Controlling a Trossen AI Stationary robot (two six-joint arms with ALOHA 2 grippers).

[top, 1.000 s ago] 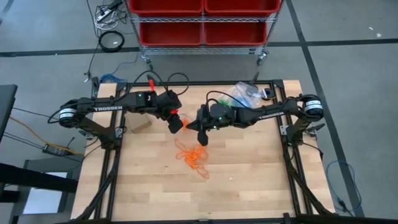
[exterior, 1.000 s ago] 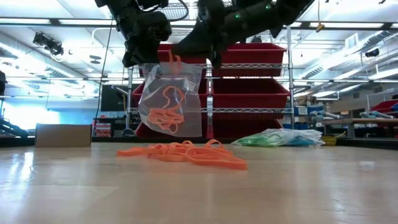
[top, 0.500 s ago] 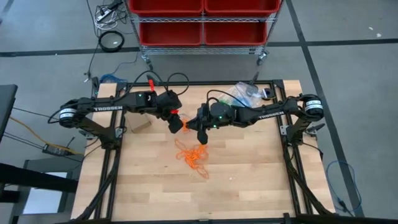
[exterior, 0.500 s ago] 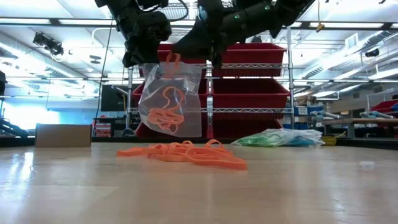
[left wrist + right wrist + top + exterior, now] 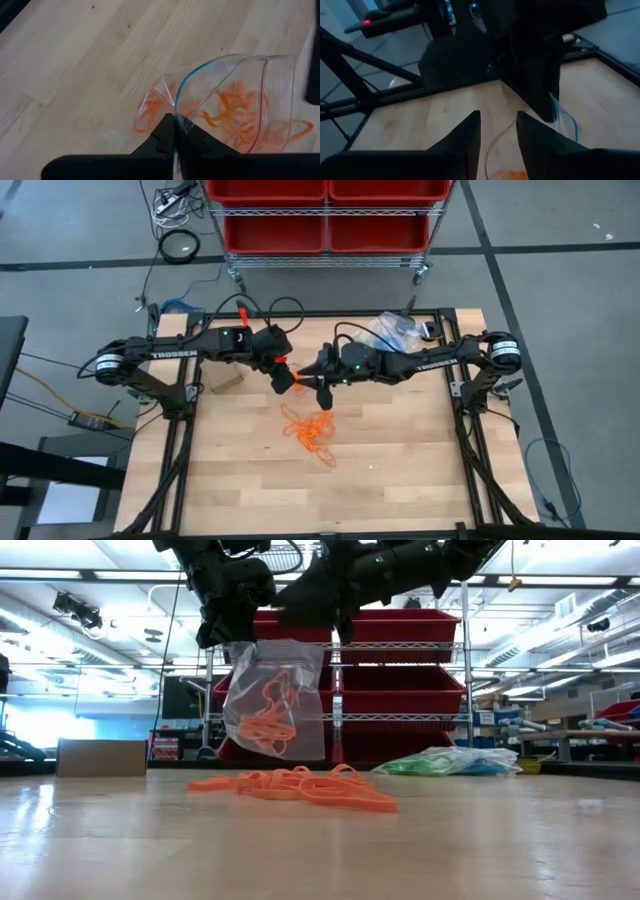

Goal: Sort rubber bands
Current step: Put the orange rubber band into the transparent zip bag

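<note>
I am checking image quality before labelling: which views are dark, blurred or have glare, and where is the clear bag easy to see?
High view: evenly lit, sharp, but the clear bag is tiny. Low view: bright room behind, arms in silhouette, bag and orange rubber bands clear. Left wrist view: well lit, the left gripper pinches the bag's edge. Right wrist view: dim, bluish, soft; right gripper open.

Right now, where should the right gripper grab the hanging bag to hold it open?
Grip the free rim of the bag, on the side opposite the left gripper, which pinches one edge of the mouth. The bag hangs mouth-up with orange bands in its bottom, so the open right gripper should probably come from its own side, fingers straddling that rim.
</note>
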